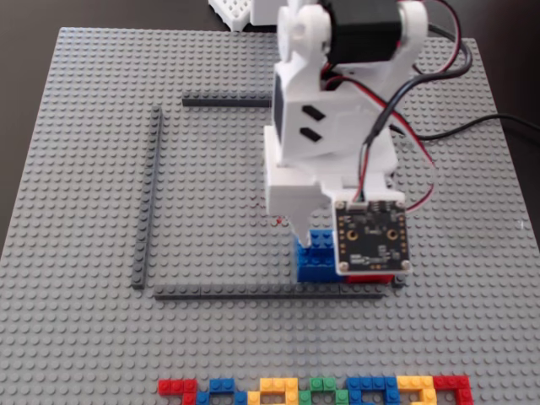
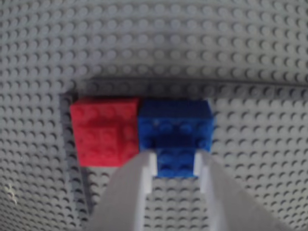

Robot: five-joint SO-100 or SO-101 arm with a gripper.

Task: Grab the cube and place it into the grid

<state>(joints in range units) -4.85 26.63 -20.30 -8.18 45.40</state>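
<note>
In the fixed view, a row of coloured bricks (image 1: 316, 391) lies nearest me along the baseplate (image 1: 76, 337) edge. Beyond it runs the grid (image 1: 145, 202), its near strip just in front of the cube (image 1: 314, 257). The cube sits inside the grid's near right corner, touching a red block (image 2: 103, 137). The gripper (image 2: 174, 166) stands over it, its 2 fingers (image 2: 137, 185) closed against the sides of the cube's raised top brick, grasping it. The white arm (image 1: 329, 110) rises behind.
</note>
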